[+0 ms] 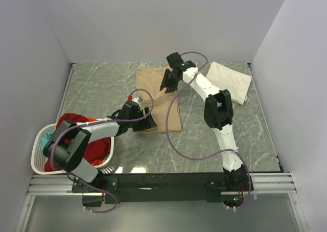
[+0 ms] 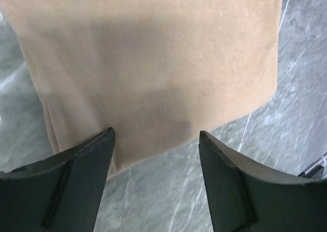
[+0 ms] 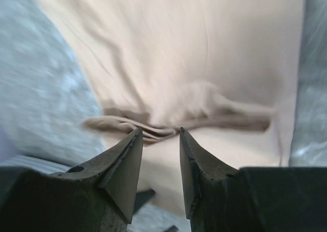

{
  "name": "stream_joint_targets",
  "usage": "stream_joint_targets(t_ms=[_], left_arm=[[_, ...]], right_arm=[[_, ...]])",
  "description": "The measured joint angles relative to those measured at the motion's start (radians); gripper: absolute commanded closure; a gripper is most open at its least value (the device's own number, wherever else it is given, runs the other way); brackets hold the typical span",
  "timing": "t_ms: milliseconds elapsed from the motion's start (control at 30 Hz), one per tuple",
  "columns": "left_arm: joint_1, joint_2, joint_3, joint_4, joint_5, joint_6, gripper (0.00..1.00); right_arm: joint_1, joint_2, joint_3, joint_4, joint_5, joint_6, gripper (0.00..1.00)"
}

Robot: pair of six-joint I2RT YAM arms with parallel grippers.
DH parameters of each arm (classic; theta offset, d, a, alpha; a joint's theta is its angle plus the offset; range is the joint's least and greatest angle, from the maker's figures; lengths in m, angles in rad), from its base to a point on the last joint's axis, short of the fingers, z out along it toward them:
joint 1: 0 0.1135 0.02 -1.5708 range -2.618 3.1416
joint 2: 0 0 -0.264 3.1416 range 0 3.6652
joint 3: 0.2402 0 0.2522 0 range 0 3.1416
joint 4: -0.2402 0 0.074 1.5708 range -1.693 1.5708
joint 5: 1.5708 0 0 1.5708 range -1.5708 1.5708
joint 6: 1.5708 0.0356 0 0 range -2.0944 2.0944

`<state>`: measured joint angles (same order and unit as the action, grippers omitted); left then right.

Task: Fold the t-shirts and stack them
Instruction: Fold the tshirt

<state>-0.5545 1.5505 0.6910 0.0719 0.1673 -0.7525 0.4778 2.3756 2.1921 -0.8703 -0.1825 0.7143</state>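
Observation:
A tan t-shirt [image 1: 156, 91] lies partly folded in the middle of the table. My left gripper [image 1: 149, 120] is open just above its near edge; in the left wrist view the tan cloth [image 2: 153, 58] fills the space ahead of the jaws [image 2: 156, 135], nothing between them. My right gripper [image 1: 166, 81] is open over the shirt's far part; in the right wrist view the tan cloth [image 3: 204, 63] has a bunched fold just beyond the gripper [image 3: 160, 131]. A cream-white folded t-shirt [image 1: 229, 81] lies at the back right.
A white laundry basket [image 1: 38, 158] at the near left holds red [image 1: 71, 120], orange and teal shirts. The table is green-grey marble [image 1: 102, 84], walled on three sides. A purple cable loops over the table near the shirt's right edge.

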Motion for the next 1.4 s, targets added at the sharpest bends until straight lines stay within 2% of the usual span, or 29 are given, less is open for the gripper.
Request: stream_joint_targets(t_ms=[100,200,433,667,933,1133,1400], left_arm=[[-0.001,-0.022,-0.019,-0.002,0.000,0.000,0.25],[-0.003,-0.034,-0.025,-0.013,-0.005,0.004,0.25],[-0.016,-0.073,-0.025,-0.092,-0.027,0.010,0.25],[-0.027,-0.195,-0.021,-0.274,-0.088,0.009,0.23],[-0.028,-0.359,0.010,-0.391,-0.166,-0.028,0.20],[-0.026,-0.349,0.011,-0.470,-0.222,-0.066,0.22],[0.018,-0.341,-0.027,-0.509,-0.245,-0.107,0.25]], right_arm=[[-0.026,-0.005,0.010,0.041,-0.025,0.016,0.58],[-0.047,-0.035,-0.050,0.077,-0.044,0.021,0.58],[-0.052,-0.216,-0.352,0.119,-0.055,-0.022,0.58],[-0.049,-0.512,-0.734,0.189,-0.061,-0.076,0.58],[-0.004,-0.676,-1.001,0.227,-0.047,-0.114,0.58],[0.053,-0.701,-1.100,0.247,-0.046,-0.107,0.58],[0.105,-0.679,-1.114,0.272,-0.032,-0.090,0.58]])
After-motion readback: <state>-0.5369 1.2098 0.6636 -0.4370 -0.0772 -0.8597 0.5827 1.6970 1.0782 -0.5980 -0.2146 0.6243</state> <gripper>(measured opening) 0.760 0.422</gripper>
